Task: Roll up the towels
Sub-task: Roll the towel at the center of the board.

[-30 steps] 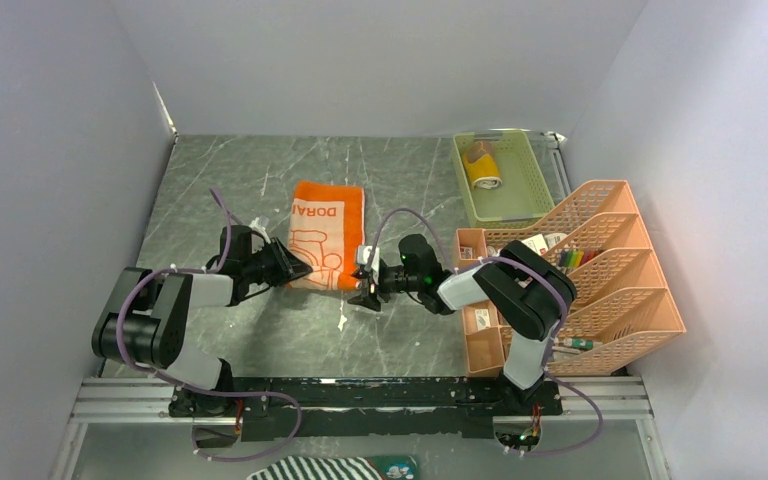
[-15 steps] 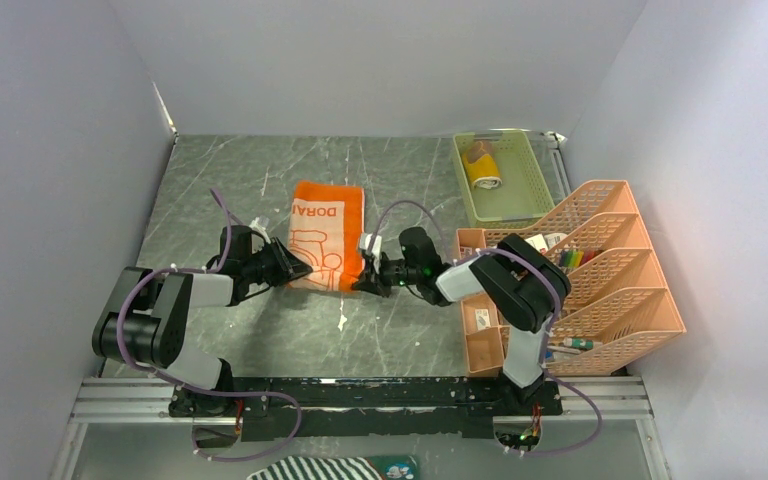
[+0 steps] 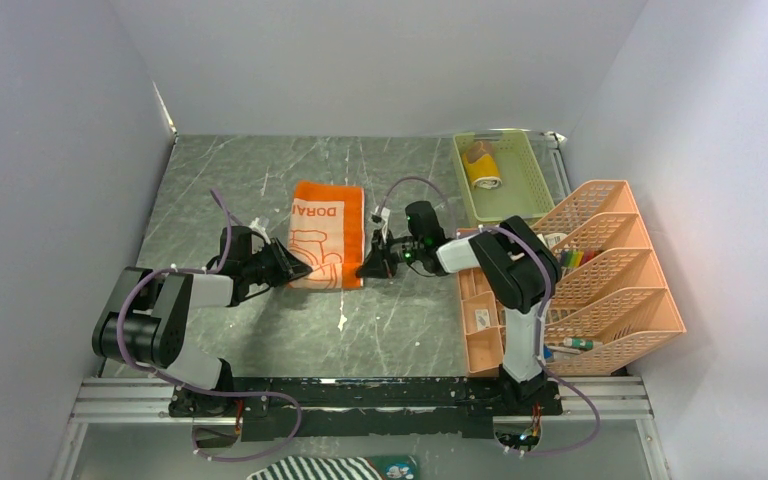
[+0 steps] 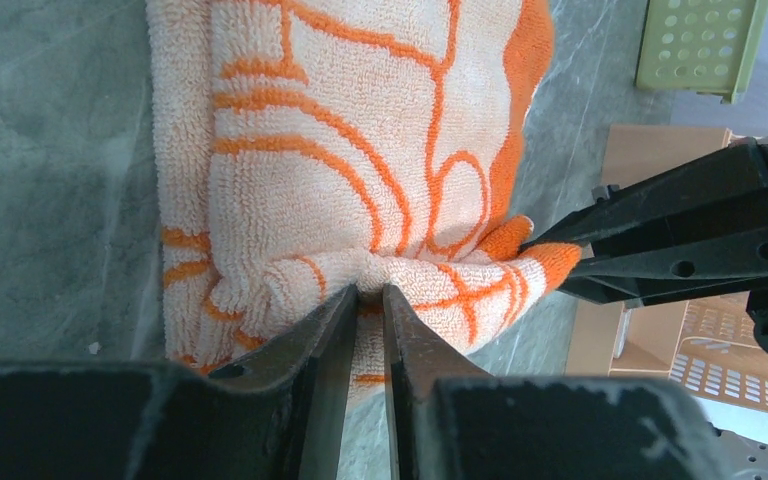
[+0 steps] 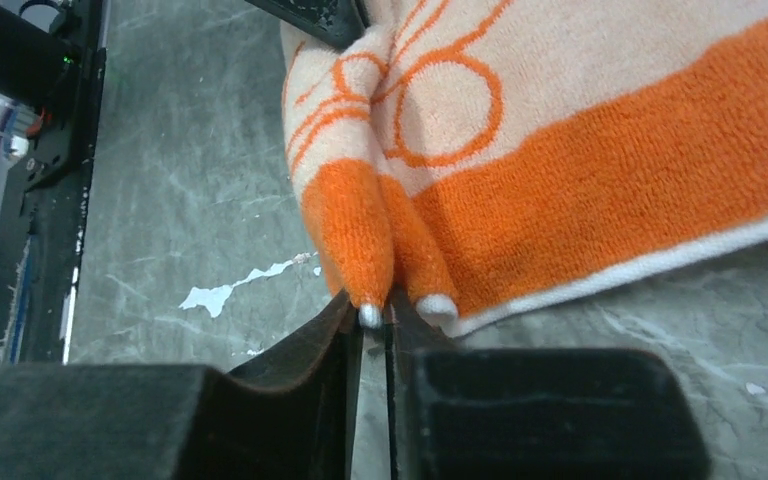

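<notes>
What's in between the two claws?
The bunched near edge of the orange towel. The left claw and the right claw both pinch it, which shows best in the left wrist view.

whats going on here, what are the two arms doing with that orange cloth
Both arms are working on the orange towel, which lies mostly flat on the table. The left gripper is pinched shut on a fold at the towel's near edge. The right gripper is pinched on the near right corner. That edge is bunched up a little between them, but the towel is not yet rolled.
</notes>
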Controlling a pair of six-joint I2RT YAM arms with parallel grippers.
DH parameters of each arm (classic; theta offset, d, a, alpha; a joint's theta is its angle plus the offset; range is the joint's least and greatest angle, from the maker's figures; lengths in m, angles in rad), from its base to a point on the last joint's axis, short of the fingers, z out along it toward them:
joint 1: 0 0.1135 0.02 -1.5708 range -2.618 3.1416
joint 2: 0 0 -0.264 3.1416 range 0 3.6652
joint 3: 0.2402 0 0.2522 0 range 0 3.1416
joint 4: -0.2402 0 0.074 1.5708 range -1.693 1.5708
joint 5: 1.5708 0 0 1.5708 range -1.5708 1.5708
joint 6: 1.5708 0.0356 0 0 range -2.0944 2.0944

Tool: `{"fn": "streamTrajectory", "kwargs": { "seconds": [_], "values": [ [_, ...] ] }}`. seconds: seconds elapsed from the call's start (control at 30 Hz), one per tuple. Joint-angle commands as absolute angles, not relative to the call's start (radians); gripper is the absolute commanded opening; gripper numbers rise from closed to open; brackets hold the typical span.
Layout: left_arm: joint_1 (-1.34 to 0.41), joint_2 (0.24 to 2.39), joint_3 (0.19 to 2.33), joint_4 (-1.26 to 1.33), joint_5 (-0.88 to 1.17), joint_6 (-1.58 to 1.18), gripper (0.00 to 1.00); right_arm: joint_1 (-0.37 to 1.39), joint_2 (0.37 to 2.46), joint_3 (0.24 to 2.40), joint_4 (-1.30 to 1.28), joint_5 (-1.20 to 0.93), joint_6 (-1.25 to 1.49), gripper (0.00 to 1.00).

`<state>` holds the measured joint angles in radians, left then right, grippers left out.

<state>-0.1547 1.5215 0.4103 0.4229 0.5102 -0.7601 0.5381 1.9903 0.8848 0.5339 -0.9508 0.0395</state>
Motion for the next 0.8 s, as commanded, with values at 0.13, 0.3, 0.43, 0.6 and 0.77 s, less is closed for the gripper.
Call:
{"fn": "streamTrajectory", "kwargs": {
  "seconds": [0.13,0.3,0.43,0.6,0.77],
  "values": [
    [-0.159,1.548,0.372,0.326,0.449,-0.731,0.3,0.516,1.811,0.893,0.309,-0.875,-0.029,0.99],
    [-0.159,1.546,0.377,0.321,0.447,-0.731,0.3,0.644,1.601,0.858,0.235,-0.623,-0.265,1.0],
    [-0.159,1.552,0.377,0.323,0.449,-0.734,0.3,0.811,1.574,0.845,0.216,-0.372,-0.363,1.0],
    [-0.159,1.562,0.384,0.317,0.452,-0.729,0.29,0.998,1.603,0.792,0.289,-0.182,-0.571,1.0],
    [-0.159,1.567,0.39,0.313,0.457,-0.726,0.29,1.05,1.696,0.778,0.298,-0.116,-0.712,1.0]
  ]
}}
